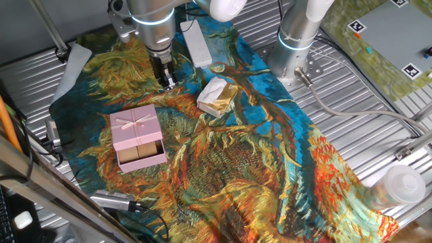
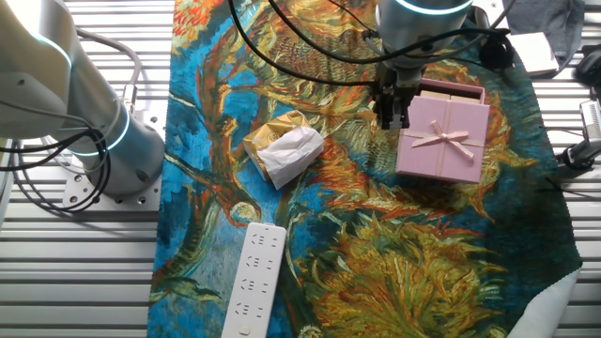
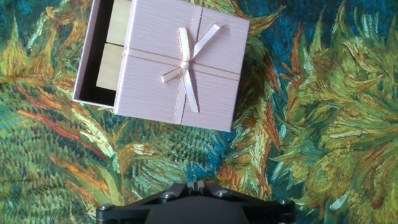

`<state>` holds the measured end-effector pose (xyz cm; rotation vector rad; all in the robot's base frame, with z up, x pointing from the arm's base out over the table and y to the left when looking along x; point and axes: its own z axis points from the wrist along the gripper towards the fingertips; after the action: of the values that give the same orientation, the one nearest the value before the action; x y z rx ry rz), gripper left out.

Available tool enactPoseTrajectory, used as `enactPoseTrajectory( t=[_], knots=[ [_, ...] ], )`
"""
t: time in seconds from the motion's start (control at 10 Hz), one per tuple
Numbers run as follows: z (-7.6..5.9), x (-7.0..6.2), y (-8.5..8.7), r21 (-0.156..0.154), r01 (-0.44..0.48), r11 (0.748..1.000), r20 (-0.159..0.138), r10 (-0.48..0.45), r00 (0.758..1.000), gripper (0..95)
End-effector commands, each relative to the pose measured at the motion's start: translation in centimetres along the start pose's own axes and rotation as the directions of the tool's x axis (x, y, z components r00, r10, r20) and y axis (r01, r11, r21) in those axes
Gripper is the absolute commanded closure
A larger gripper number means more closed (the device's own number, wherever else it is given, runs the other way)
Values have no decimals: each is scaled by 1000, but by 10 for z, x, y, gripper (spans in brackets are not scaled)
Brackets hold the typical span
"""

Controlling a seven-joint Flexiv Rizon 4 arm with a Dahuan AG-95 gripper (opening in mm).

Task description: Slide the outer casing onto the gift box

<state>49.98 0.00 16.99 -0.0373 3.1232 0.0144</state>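
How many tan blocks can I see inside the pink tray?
2, side by side in the gift box, at its uncovered end: tan block and second tan block. The outer casing may hide more.

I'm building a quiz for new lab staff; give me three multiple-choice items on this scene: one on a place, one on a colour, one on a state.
1. Where is the gripper?
A. gripping the sleeve
B. beside the sleeve, apart from it
C. over the white bar

2. What colour is the sleeve?
A. pale pink
B. green
C. black

3. How far is the sleeve on the gift box?
A. fully on
B. partly on
C. lying apart

Key: B, one fixed view shows a gap between them. A, pink with a ribbon bow. B, the box's tan blocks still show.
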Motion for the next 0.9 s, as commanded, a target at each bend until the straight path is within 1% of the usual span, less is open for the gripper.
enactPoseTrajectory(
  t=[0.1, 0.5, 0.6, 0.9],
  knots=[
    [0, 0, 0, 1, 14, 1000, -1, -14, 1000, 950],
    [0, 0, 0, 2, 36, 999, -1, -36, 999, 950],
    [-1, 0, 0, 2, 132, 991, -2, -132, 991, 950],
    [-1, 0, 0, -2, 154, 988, 0, -154, 988, 950]
  ],
)
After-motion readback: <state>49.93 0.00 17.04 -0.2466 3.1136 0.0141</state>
